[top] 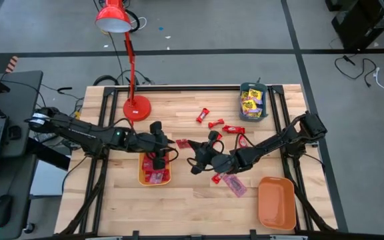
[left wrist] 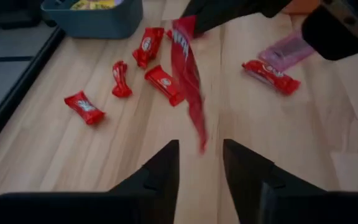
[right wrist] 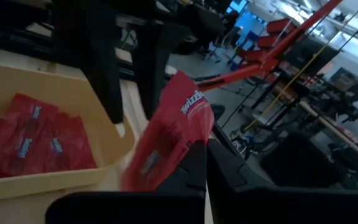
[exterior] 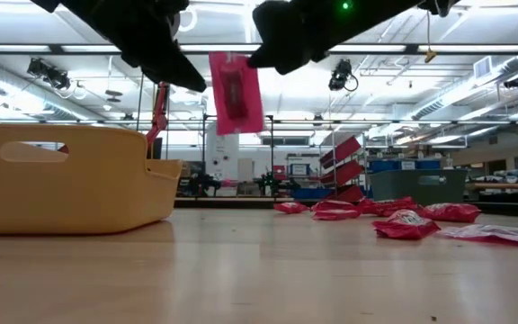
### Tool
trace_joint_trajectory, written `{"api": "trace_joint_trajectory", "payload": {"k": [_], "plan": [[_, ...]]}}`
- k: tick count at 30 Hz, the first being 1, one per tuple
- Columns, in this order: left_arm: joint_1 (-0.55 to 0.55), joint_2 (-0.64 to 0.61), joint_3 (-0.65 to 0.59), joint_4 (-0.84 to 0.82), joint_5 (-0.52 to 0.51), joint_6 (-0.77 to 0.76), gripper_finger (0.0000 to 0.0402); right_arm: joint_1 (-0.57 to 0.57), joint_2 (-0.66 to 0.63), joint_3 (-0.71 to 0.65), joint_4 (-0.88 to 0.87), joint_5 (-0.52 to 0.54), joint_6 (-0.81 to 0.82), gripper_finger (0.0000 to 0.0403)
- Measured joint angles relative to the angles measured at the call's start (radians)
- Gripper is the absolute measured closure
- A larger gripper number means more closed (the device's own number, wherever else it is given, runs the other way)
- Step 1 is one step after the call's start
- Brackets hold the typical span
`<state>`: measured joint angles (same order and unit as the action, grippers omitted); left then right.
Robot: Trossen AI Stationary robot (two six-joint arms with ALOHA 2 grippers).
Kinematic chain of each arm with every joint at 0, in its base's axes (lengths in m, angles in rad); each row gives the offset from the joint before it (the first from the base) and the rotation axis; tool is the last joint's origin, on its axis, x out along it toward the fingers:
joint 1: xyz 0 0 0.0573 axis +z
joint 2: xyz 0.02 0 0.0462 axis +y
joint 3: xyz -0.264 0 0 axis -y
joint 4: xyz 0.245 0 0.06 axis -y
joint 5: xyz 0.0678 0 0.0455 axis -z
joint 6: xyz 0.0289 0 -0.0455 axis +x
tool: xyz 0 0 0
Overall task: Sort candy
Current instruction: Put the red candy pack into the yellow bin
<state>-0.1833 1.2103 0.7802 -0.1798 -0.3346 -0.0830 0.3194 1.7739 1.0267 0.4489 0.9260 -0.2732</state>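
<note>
red candy packet (exterior: pixel 233 93) hangs top centre of the low view, pinched by the right gripper (right wrist: pixel 194 152) at one end. left gripper (left wrist: pixel 199 163) spread just beside it. judge it light, limp, slippery; you'd grip an end seam.

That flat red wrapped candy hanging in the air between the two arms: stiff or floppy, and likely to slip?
The flat red wrapped candy hangs limp from the right end effector, pinched at one edge, so probably floppy and light. Its glossy wrapper looks slippery; it might slide free.
</note>
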Motion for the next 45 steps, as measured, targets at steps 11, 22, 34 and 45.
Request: {"api": "trace_joint_trajectory", "payload": {"k": [11, 22, 34, 45], "plan": [[0.000, 0.029, 0.000, 0.072, -0.009, 0.002, 0.0233, 0.001, -0.001, 0.000, 0.050, -0.001, -0.045, 0.0403], [0.030, 0.045, 0.000, 0.136, -0.017, 0.010, 0.0240, 0.002, -0.001, 0.001, 0.099, -0.005, -0.086, 0.0403], [0.032, 0.045, 0.000, 0.130, -0.016, 0.056, 0.0391, -0.001, -0.001, 0.001, 0.099, -0.002, -0.064, 0.0403], [0.032, 0.003, 0.009, -0.009, -0.034, 0.045, 0.0400, -0.002, -0.001, 0.001, 0.096, 0.048, -0.032, 0.0354]]}}
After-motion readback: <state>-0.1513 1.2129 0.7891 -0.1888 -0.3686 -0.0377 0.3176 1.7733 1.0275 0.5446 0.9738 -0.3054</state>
